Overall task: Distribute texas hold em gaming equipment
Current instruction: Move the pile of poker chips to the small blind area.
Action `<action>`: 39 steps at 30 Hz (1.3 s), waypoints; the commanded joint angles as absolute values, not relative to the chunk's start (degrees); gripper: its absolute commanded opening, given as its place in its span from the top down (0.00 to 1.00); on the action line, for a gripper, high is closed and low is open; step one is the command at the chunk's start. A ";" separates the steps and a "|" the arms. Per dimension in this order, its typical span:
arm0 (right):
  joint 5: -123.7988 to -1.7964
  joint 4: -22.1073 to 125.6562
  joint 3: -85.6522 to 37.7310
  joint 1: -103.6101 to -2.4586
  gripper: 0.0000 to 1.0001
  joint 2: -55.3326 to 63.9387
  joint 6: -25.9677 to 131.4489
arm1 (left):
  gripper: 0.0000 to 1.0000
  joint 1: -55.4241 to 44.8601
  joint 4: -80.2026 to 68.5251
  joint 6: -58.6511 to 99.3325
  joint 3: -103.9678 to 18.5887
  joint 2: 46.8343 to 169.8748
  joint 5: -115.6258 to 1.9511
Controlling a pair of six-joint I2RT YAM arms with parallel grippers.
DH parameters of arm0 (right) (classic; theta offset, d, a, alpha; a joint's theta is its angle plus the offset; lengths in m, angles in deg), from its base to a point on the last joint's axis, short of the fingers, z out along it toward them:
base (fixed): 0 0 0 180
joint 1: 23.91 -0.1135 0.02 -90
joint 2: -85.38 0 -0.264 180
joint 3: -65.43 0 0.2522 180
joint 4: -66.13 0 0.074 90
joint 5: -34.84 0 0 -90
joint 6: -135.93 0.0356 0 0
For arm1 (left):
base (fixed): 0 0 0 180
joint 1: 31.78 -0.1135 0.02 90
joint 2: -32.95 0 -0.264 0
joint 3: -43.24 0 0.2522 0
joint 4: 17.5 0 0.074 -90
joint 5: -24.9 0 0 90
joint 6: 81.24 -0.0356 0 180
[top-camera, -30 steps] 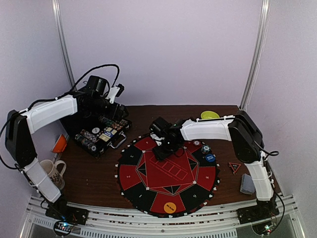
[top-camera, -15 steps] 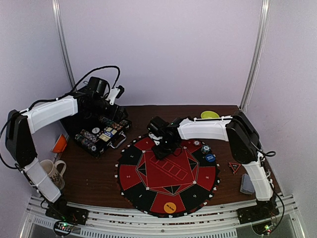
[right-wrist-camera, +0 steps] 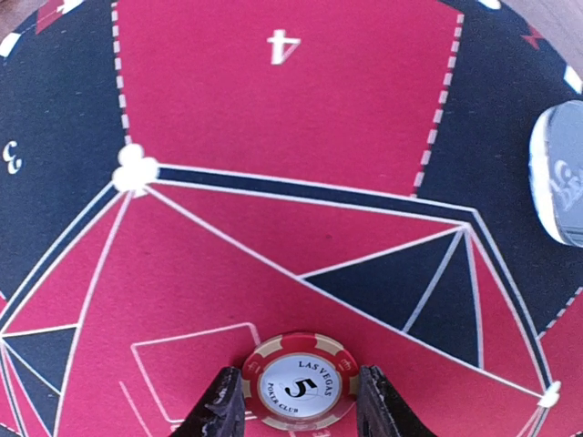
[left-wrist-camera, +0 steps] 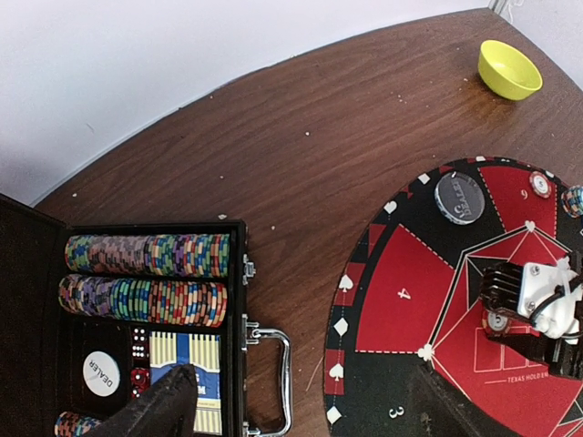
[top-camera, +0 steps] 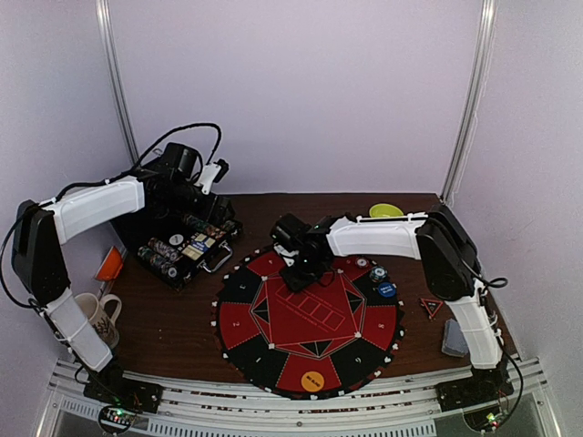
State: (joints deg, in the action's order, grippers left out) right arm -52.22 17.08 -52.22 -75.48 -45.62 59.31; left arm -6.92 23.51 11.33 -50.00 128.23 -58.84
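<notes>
A red poker chip marked 5 lies flat on the red centre of the mat, and my right gripper is shut on it, one finger against each side. From the top view this gripper is low over the mat's far part. My left gripper is open and holds nothing, hovering over the front edge of the open black case. That case holds rows of striped chips, a white dealer button and a card deck. An orange disc and a blue disc lie on the mat's rim.
A lime bowl stands at the back right. A grey disc rests on the mat's far edge. Right of the mat are a red triangle and a grey card pack. A mug stands at the left.
The right gripper has narrowed onto the red chip and shifted slightly left over the mat. The left arm has stayed in place.
</notes>
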 commanded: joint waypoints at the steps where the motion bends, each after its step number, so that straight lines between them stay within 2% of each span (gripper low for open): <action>1: -47.60 15.66 -50.57 -74.06 0.66 -42.88 58.68 | 0.17 -7.35 22.84 10.27 -49.98 129.04 -59.05; 22: -43.58 13.73 -42.81 -61.52 0.67 -33.79 56.21 | 0.17 -7.83 22.86 8.76 -48.82 129.21 -61.31; 31: -49.12 15.32 -36.93 -56.31 0.67 -30.48 56.77 | 0.17 -8.09 22.83 8.66 -48.90 129.45 -61.41; 39: -49.71 15.50 -37.18 -54.98 0.66 -32.23 56.77 | 0.17 -8.05 23.42 8.50 -48.83 129.88 -62.02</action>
State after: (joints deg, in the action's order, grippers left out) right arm -48.98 15.73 -37.14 -55.33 -32.68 56.60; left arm -7.62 23.84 9.27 -49.15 129.24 -61.46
